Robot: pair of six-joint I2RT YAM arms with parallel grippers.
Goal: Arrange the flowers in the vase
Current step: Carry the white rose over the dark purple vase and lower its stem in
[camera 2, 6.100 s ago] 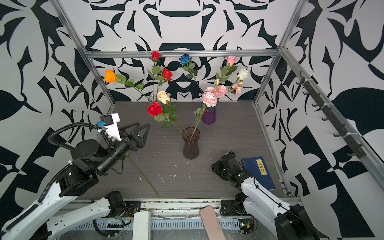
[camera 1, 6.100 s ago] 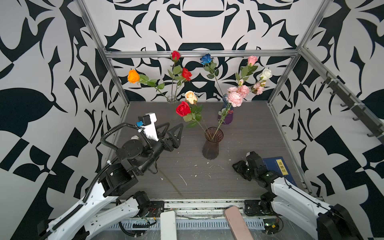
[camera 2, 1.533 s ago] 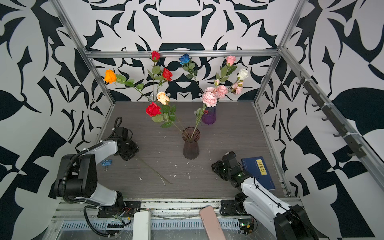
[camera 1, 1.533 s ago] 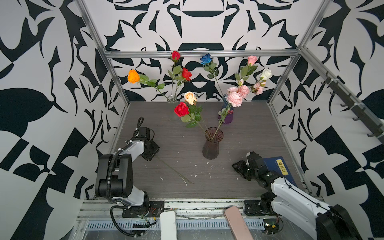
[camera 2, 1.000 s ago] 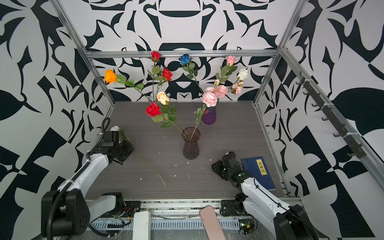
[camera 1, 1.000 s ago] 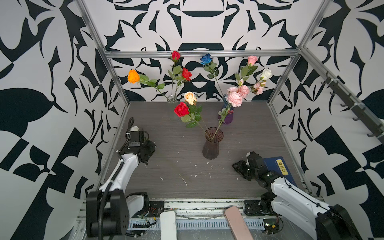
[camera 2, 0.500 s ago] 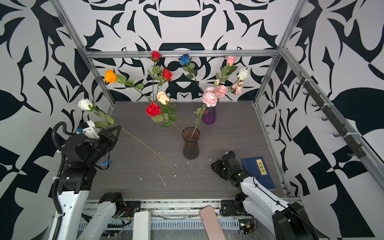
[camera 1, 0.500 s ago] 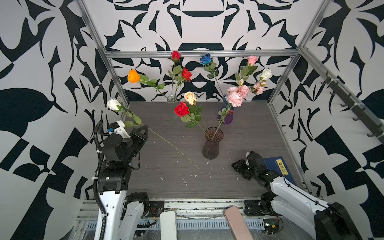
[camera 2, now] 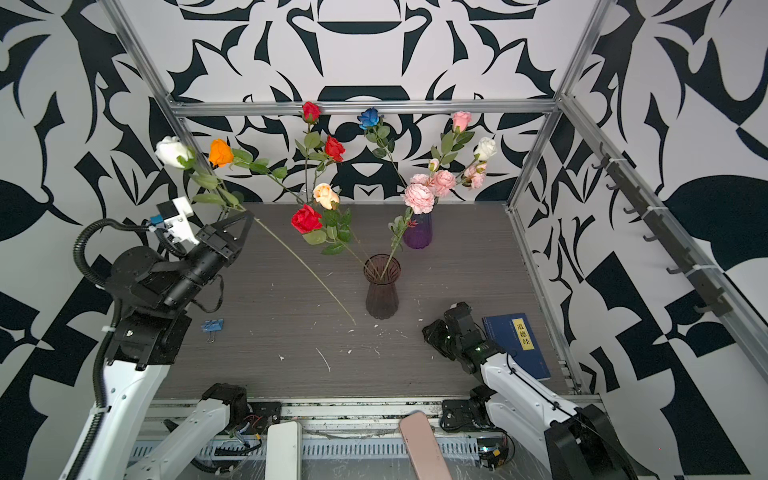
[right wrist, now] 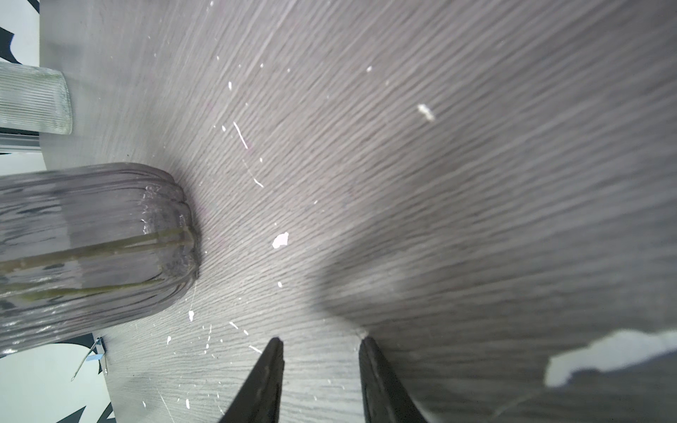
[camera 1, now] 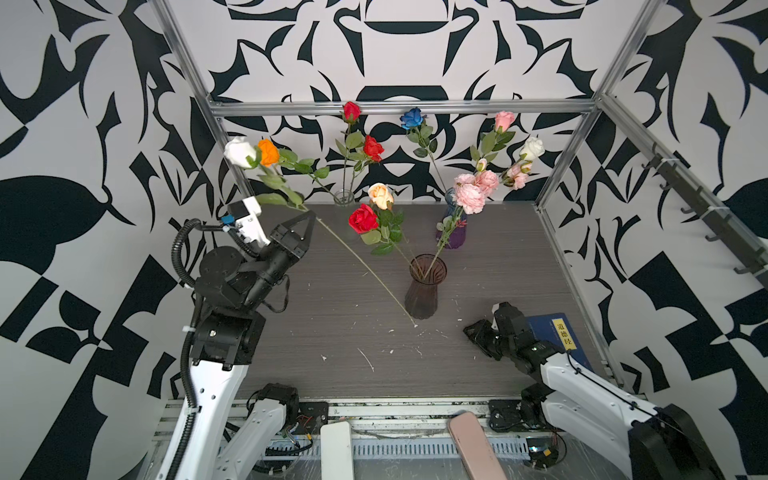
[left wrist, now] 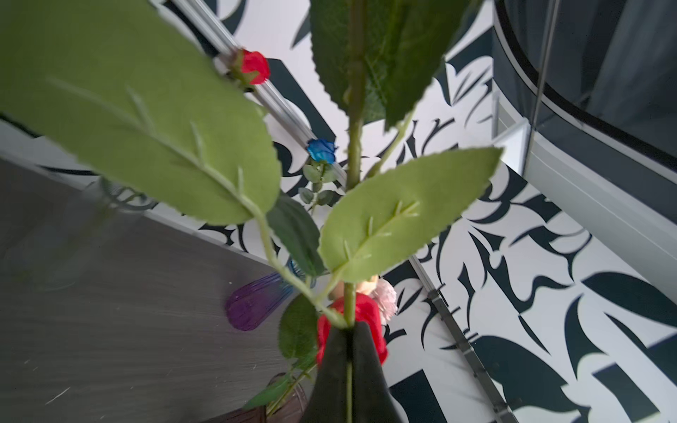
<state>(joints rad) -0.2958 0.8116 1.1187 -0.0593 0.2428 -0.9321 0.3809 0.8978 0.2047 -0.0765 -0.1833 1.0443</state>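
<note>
Left jaws clamped on white rose (camera 1: pixel 239 151) stem (long, bare below serrated leaves), right jaws apart.

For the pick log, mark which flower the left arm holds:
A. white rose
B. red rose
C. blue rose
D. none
A: the left jaws are shut on the long stem of the white rose, whose bloom is up beside the orange rose.
</note>
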